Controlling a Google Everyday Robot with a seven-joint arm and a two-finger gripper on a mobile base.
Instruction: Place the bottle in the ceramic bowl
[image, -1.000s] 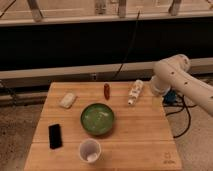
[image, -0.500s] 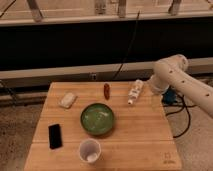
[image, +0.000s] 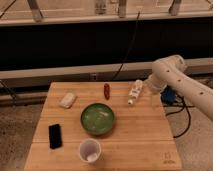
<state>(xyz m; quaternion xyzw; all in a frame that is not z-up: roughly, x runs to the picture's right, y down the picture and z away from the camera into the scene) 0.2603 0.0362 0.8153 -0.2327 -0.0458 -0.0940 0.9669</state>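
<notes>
The bottle (image: 134, 93) is small and clear with a whitish label. It lies on its side at the back right of the wooden table (image: 142, 142). The ceramic bowl (image: 83, 121) is round and glossy green and stands mid-table, left of and nearer than the bottle. My gripper (image: 151, 86) is at the end of the white arm, which reaches in from the right. It hangs just right of the bottle, over the table's right edge, and holds nothing that I can see.
A thin red-brown sausage-shaped item (image: 106, 90) lies behind the bowl. A pale block (image: 68, 100) sits at the back left, a black phone (image: 55, 135) at the front left, and a white cup (image: 90, 150) in front of the bowl. Cables and a blue object (image: 168, 95) lie right of the table.
The arm has shifted slightly left, toward the bottle. The things on the table have not moved.
</notes>
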